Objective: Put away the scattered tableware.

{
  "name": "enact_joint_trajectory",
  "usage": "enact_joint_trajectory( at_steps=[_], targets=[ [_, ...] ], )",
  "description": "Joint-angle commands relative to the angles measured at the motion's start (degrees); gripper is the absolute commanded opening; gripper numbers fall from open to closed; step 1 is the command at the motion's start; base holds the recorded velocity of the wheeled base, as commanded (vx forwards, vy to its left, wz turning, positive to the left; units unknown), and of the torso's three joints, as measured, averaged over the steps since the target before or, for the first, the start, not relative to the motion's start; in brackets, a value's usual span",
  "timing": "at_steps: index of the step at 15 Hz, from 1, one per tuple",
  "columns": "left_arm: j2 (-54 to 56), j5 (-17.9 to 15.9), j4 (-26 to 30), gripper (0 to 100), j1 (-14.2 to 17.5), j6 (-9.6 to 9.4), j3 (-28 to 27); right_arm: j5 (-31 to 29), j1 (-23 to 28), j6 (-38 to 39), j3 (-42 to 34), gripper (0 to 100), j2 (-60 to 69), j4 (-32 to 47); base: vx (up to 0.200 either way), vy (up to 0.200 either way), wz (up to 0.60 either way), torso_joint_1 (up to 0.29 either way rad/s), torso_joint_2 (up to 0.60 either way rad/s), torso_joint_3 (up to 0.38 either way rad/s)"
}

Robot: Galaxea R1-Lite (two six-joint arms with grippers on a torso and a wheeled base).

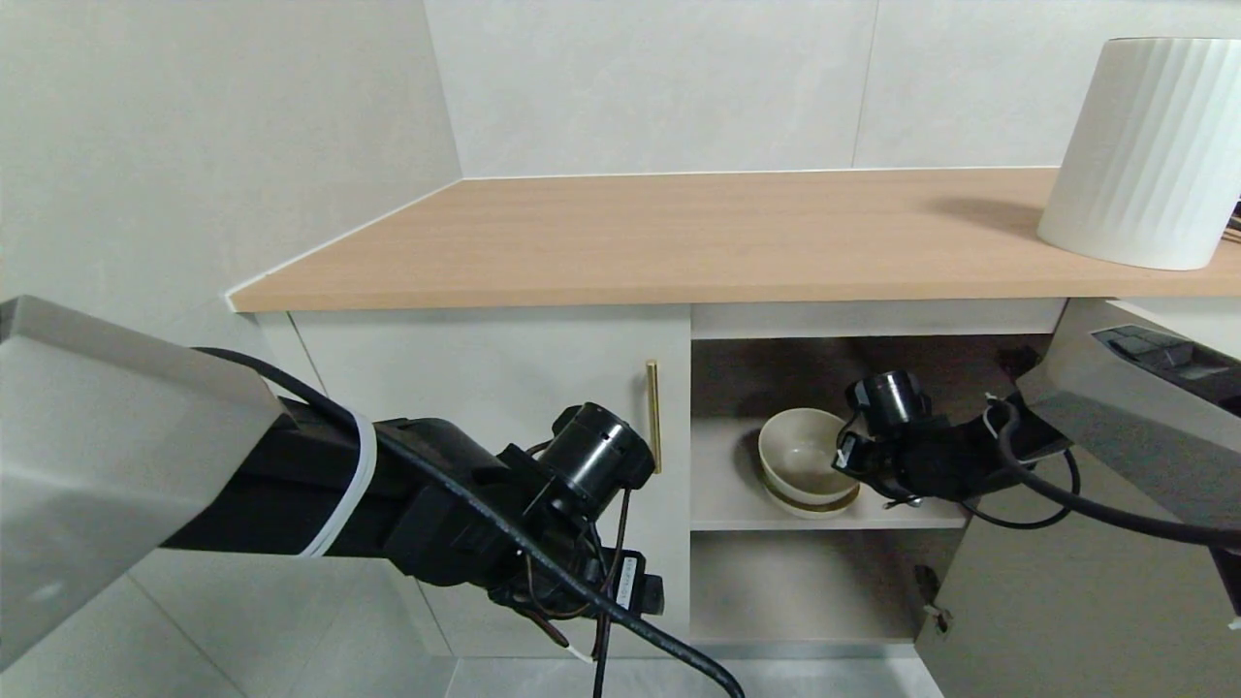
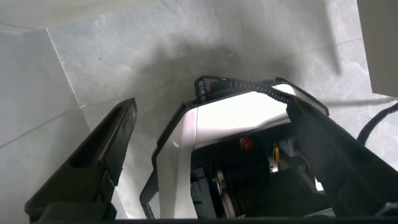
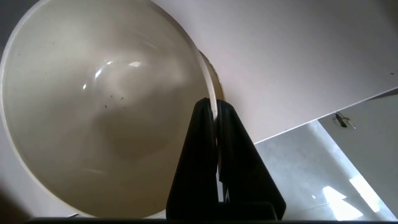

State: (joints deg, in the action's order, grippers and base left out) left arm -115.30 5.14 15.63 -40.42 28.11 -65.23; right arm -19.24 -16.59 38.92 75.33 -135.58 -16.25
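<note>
A cream bowl hangs tilted, its mouth facing out, just above the middle shelf of the open cabinet. My right gripper is shut on its rim. In the right wrist view the dark fingers pinch the rim of the bowl between them, gripper. Under it on the shelf lies a second cream dish with an olive edge. My left gripper is open and holds nothing, pointing down at the tiled floor in front of the shut left cabinet door.
The right cabinet door stands swung open beside my right arm. The shut left door carries a gold handle. A white ribbed cylinder stands on the wooden countertop at the right. The lower shelf is bare.
</note>
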Motion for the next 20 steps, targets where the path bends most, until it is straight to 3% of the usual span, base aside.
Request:
enact_joint_trajectory(
  at_steps=[1,6,7,14,16,18,20],
  targets=[
    [-0.1,0.0,0.0,100,0.0,0.01,0.0,0.0,-0.1,0.0,-0.1,0,0.1,0.0,0.0,0.0,0.0,0.0,0.0,0.0],
    [-0.1,0.0,0.0,100,0.0,0.01,0.0,0.3,-0.3,-0.1,-0.3,0,0.2,0.2,0.0,0.0,0.0,0.0,0.0,0.0],
    [-0.1,0.0,0.0,100,0.0,0.01,0.0,0.3,-0.3,0.0,-0.3,100,0.3,0.2,0.0,0.0,0.0,0.0,0.0,0.0],
    [0.0,0.0,0.0,100,0.0,0.1,0.0,0.3,-0.3,0.1,-0.4,100,0.8,0.3,0.0,0.0,0.0,0.0,0.0,0.0],
    [3.4,1.1,-0.1,100,0.3,0.54,0.3,2.7,-0.3,0.0,-4.0,100,5.9,0.7,0.0,0.0,0.0,0.0,0.0,0.0],
    [10.4,2.2,0.1,100,2.5,0.01,2.1,7.6,-0.4,-0.7,-9.2,100,12.7,0.8,0.0,0.0,0.0,0.0,0.0,0.0],
    [18.4,2.2,0.1,100,4.4,-1.83,6.0,8.3,-1.1,-3.9,-14.0,100,18.6,0.8,0.0,0.0,0.0,0.0,0.0,0.0]
  ],
)
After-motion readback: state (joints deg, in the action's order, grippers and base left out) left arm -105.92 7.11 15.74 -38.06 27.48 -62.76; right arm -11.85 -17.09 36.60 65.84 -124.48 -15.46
